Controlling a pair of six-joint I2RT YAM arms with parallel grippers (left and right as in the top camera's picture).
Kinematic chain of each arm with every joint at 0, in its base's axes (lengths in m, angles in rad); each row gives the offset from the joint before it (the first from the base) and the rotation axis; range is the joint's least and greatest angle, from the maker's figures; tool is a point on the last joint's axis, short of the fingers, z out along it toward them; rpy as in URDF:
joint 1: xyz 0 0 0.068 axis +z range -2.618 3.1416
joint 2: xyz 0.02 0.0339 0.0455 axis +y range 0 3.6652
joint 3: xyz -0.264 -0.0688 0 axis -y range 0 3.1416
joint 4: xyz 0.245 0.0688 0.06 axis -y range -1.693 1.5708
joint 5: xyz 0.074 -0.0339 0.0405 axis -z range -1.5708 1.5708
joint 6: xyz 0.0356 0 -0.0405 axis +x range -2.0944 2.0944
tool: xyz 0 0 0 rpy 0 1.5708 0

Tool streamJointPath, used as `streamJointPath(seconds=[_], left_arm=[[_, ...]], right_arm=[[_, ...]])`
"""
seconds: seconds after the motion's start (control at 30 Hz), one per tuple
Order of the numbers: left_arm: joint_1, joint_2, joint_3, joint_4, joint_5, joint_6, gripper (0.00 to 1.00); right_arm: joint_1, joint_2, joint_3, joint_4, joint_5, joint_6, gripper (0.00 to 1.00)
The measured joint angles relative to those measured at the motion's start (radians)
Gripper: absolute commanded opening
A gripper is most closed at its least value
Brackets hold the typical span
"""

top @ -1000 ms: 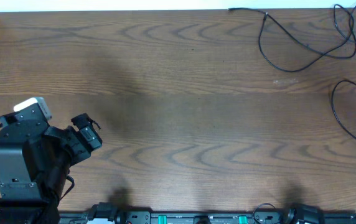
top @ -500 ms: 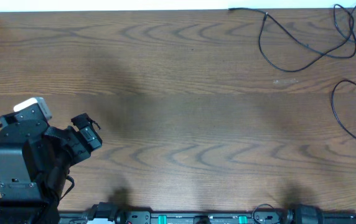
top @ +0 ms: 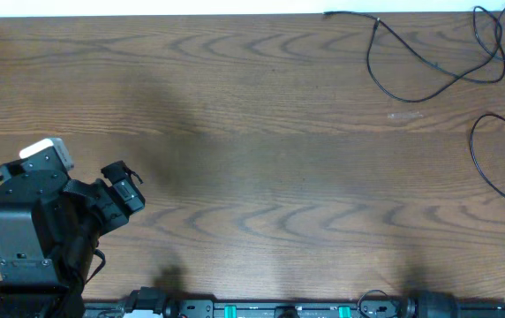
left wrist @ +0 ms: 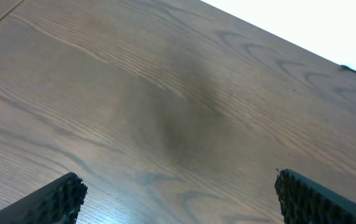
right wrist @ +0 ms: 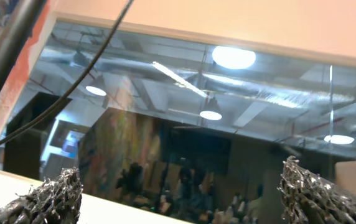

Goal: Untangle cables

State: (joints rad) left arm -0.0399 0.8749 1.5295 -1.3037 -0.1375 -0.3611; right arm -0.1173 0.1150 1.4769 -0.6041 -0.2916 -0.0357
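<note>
My right gripper has gone from the right edge of the overhead view, where a dark part of it showed a second ago; nothing else has shifted. In its own camera the right gripper (right wrist: 181, 196) stands wide open with nothing between the fingers (right wrist: 53, 199). It is tilted up toward ceiling lamps (right wrist: 234, 57), and a dark cord (right wrist: 72, 93) crosses the upper left of that view; I cannot tell which cord it is. My left gripper (top: 122, 187) sits at the near left of the table (top: 261, 150), also spread wide and empty, with only bare wood ahead of it in the wrist view. The cables (top: 368, 57) lie at the far right, well apart from it. One black cable loops along the far edge, and a second one (top: 471, 146) curves off the right edge, nearer. The two do not touch where I can see them
</note>
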Motion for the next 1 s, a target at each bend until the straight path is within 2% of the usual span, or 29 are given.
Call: streamJointPath(seconds=[0.23,0.53,0.67,0.77,1.0], left_arm=[[0.0,0.0,0.0,0.0,0.0,0.0,0.98],[0.0,0.0,0.0,0.0,0.0,0.0,0.98],[0.0,0.0,0.0,0.0,0.0,0.0,0.98],[0.0,0.0,0.0,0.0,0.0,0.0,0.98],[0.0,0.0,0.0,0.0,0.0,0.0,0.98]], right_arm=[[0.023,-0.068,0.018,0.008,0.01,-0.05,0.99],[0.023,-0.104,0.055,0.031,0.133,-0.106,0.99],[0.022,-0.104,0.043,0.131,0.134,-0.113,0.99],[0.022,-0.106,-0.001,0.233,0.135,-0.115,0.99],[0.022,-0.109,-0.269,0.231,0.136,-0.028,0.99]])
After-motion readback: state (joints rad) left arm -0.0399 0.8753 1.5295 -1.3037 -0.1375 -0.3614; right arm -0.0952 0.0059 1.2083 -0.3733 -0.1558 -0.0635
